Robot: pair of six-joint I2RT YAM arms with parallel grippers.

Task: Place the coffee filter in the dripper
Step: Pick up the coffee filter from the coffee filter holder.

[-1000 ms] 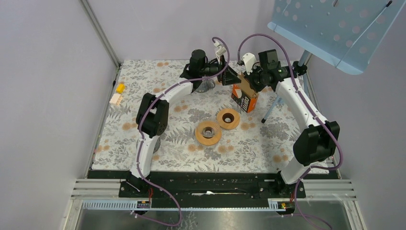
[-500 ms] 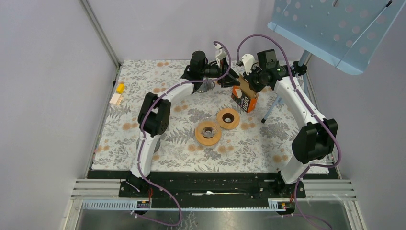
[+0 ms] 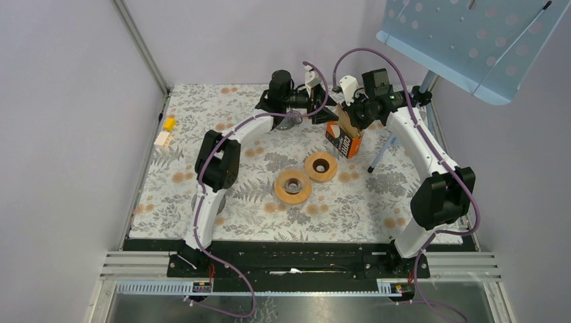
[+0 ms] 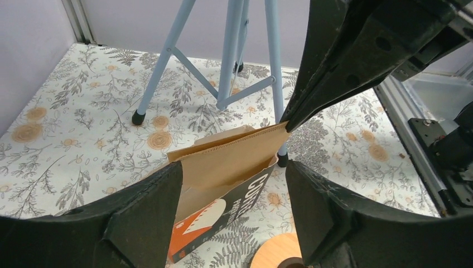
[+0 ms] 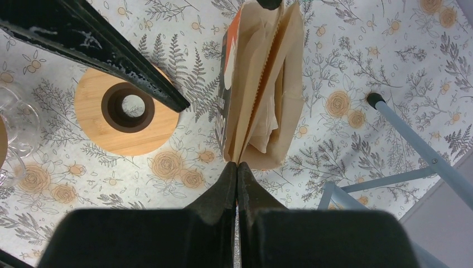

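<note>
A cardboard box of coffee filters, orange and black, was seen standing upright toward 2 o'clock of the floral table (image 3: pixel 202 202), and both arms were bent in over it. The right gripper (image 5: pixel 237 167) was closed, its fingertips pressed together on the edge of a brown coffee filter; in the left wrist view its dark fingers (image 4: pixel 357 56) were seen holding the filter's upper corner. The filter was held partly out of the box in this way, and the other coffee filters (image 5: pixel 268 125) were seen as a pale stack inside the box, none of them taken out.

The left gripper (image 4: pixel 234 173) was held with its jaws spread and nothing between the pads, one finger at either side of the box's open top; whether the pads touched the paper could not be told. From above, it was seen at 11 o'clock of the box and the right gripper at 12 o'clock.

Two round wooden discs were laid near the table's middle. The right disc (image 3: pixel 321 166), with a dark collar round its hole, was placed at 7 o'clock of the box and apart from it. The left disc (image 3: pixel 293 186), with clear glass at its rim, was set just beside it at 8 o'clock. No filter was seen in either.

A blue stand (image 3: pixel 471 40) was set at 2 o'clock.
</note>
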